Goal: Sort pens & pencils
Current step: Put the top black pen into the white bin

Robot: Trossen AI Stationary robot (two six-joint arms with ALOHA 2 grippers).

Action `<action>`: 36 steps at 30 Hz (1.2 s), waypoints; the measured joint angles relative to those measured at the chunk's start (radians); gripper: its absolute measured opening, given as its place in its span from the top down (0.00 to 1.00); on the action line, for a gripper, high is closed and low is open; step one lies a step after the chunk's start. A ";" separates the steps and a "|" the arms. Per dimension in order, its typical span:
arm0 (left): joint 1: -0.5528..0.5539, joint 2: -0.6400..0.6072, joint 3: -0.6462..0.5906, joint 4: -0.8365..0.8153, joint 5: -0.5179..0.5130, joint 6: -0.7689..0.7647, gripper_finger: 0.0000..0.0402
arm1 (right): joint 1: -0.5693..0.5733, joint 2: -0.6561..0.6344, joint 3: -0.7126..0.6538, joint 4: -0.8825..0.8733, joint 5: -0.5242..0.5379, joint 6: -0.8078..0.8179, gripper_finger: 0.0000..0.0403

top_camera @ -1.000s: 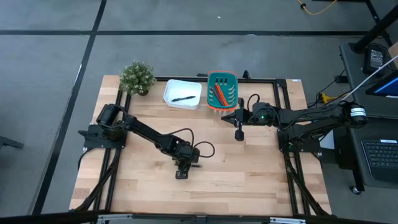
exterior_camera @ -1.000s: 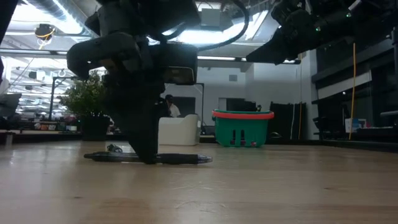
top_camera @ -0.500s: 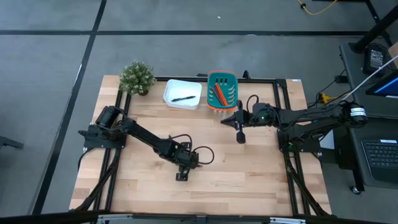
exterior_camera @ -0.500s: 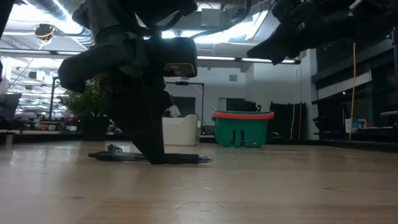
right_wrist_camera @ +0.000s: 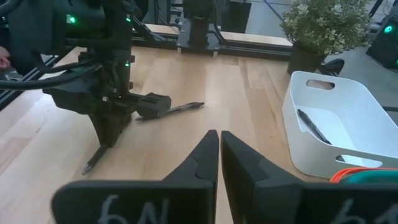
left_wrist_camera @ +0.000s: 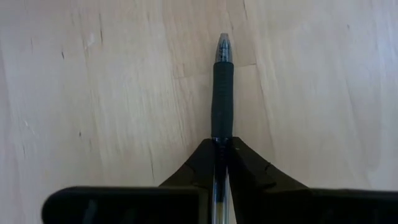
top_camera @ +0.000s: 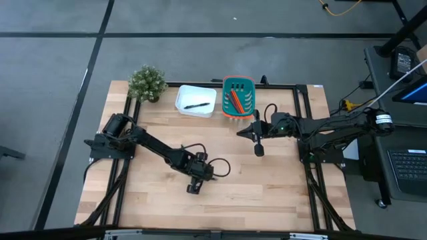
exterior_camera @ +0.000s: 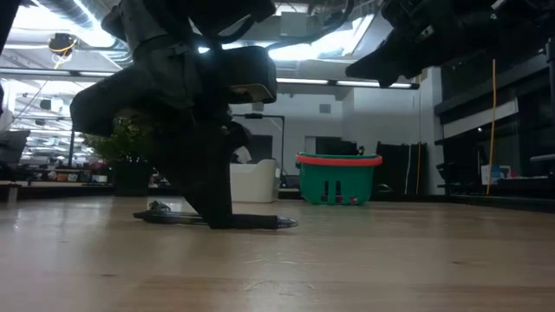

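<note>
At the far left corner of the wooden table [top_camera: 267,193] stands a small potted plant [top_camera: 147,83]. The left arm reaches from the left edge toward the middle of the table, where the left gripper [top_camera: 194,187] is down at the surface with its fingers pinched on a black pen [left_wrist_camera: 222,87] that lies flat on the wood. In the left wrist view the pen's grip and tip stick out beyond the closed fingers [left_wrist_camera: 199,165].

Right of the plant, at the far edge, sits a white bin [top_camera: 195,101] with one black pen [top_camera: 195,105] inside. Just beside it on the right is a teal basket [top_camera: 238,97] holding the orange-red pencils [top_camera: 234,99].

The right arm comes in from the right edge, and the right gripper [top_camera: 257,149] hangs above the table just near of the basket. Its fingers [right_wrist_camera: 202,155] are pressed together with nothing between them.
</note>
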 joint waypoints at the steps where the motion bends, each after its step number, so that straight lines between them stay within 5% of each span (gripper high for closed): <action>1: 0.000 0.000 0.000 0.000 0.000 0.011 0.95 | 0.000 0.000 0.000 -0.004 0.000 0.000 0.95; 21: 0.042 -0.117 -0.014 -0.127 -0.034 0.139 0.95 | 0.000 0.000 0.000 -0.042 0.001 0.001 0.95; 36: 0.087 -0.386 -0.022 -0.175 -0.130 0.188 0.95 | 0.000 0.000 0.000 -0.084 0.072 -0.004 0.95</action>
